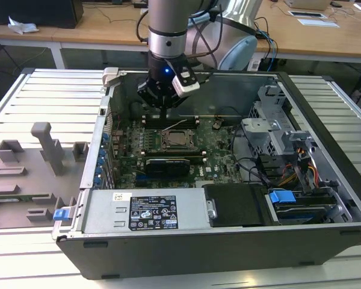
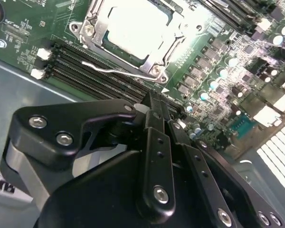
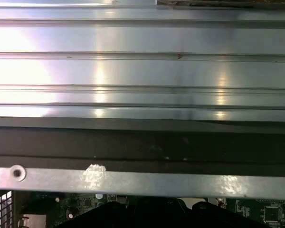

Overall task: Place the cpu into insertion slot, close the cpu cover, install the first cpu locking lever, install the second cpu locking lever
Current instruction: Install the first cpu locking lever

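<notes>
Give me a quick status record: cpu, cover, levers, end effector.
cpu: seated in the insertion slot, silvery top showing
cover: closed flat over the cpu, framing it
lever: one thin wire lever stands out from the cover's edge, beside the memory slots; whether it is latched cannot be told
end effector: fingers together, holding nothing, tip above the memory slots near the lever
case: open, motherboard exposed
</notes>
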You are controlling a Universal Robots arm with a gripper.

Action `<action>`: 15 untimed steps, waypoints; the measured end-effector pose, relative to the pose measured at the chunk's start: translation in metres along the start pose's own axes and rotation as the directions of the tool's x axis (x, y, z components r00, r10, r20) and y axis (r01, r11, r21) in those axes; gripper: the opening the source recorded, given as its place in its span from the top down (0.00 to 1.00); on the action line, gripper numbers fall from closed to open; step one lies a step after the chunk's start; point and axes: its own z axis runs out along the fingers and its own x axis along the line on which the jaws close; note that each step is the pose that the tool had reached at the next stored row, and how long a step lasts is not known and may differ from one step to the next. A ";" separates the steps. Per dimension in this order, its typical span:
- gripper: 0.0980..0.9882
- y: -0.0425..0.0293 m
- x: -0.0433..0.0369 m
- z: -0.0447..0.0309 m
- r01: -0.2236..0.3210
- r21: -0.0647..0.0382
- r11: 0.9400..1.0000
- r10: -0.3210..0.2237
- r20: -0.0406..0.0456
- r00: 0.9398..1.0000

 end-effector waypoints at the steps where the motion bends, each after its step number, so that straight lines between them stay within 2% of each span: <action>1: 0.99 0.0000 -0.0003 0.0024 0.000 0.000 1.000 0.000 0.000 1.000; 4: 0.99 -0.0001 -0.0027 0.0087 0.000 0.000 1.000 0.000 0.000 1.000; 6: 0.99 -0.0001 -0.0085 0.0162 0.000 0.000 1.000 0.000 0.000 1.000; 8: 0.99 -0.0002 -0.0127 0.0185 0.000 0.000 1.000 0.000 0.000 1.000; 15: 0.99 -0.0006 -0.0380 0.0252 0.000 0.000 1.000 0.000 -0.001 1.000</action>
